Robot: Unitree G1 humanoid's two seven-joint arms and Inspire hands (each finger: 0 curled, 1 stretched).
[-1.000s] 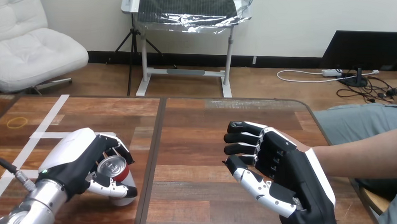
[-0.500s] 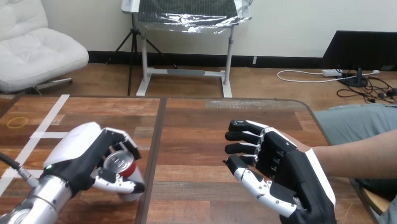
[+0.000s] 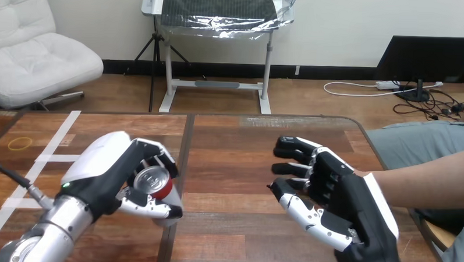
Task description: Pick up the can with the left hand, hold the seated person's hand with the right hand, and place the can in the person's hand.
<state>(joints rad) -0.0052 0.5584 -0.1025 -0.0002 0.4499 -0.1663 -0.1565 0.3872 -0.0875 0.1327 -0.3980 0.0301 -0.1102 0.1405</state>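
1. Grasp comes first, and it looks done: the robot's left hand (image 3: pixel 103 172) has its fingers and thumb curled round the red metal can with a silver top (image 3: pixel 153 182). The can is tilted, just left of the dark seam (image 3: pixel 187 142) that splits the wooden bench (image 3: pixel 240 166).
2. Right of that seam, well apart from the can, the right hand (image 3: pixel 343 208) sits at the end of the person's forearm (image 3: pixel 432 183), which reaches in from the bench's right side.
3. Left to do, as I judge it: take hold of the person's hand, carry the can across the seam and set it in the person's hand.
4. Hidden: the right hand's back covers the person's hand. The right hand is open, not clenched or grasping the person's hand.
5. The can's base shows below the left hand's thumb, but whether it is clear of the bench is hard to make out.
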